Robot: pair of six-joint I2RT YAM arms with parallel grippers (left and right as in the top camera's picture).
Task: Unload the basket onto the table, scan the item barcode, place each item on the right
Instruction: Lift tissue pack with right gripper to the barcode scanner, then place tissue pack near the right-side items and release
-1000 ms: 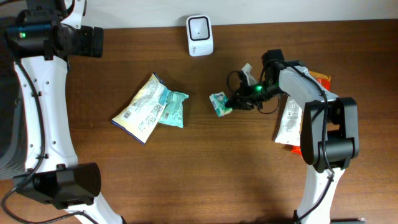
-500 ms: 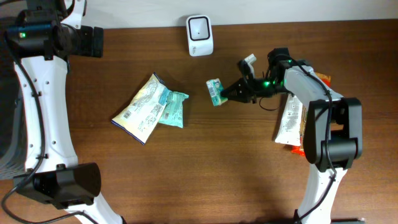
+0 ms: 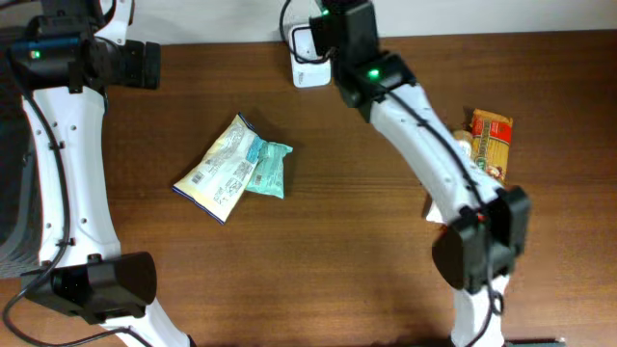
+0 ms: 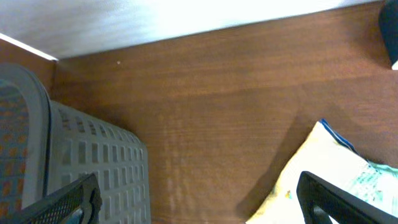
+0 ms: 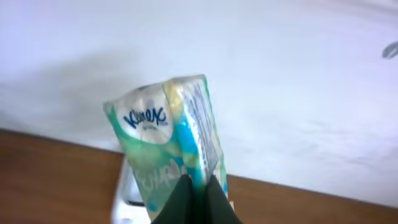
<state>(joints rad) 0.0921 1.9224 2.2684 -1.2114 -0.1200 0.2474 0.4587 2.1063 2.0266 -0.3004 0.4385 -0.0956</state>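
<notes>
A green and blue Kleenex tissue pack (image 5: pixel 171 137) stands upright in the right wrist view, with my right gripper (image 5: pixel 196 198) shut on its lower edge. Just behind and below the pack is the white barcode scanner (image 5: pixel 127 202). From overhead, my right gripper (image 3: pixel 323 29) reaches over the scanner (image 3: pixel 308 60) at the table's back edge, and the wrist hides the pack. My left gripper (image 3: pixel 145 66) hangs open at the far left, well away from the scanner. Its two fingers stand wide apart in the left wrist view, around nothing (image 4: pixel 199 205).
A yellow-white bag (image 3: pixel 217 169) and a teal packet (image 3: pixel 268 169) lie together left of centre. An orange packet (image 3: pixel 490 140) lies at the right, beside the right arm. A grey slotted basket (image 4: pixel 81 162) stands under my left gripper at the table's left end.
My right arm has lifted the tissue pack off the table's middle right and swung it back and left, over the scanner. The left arm has not moved.
</notes>
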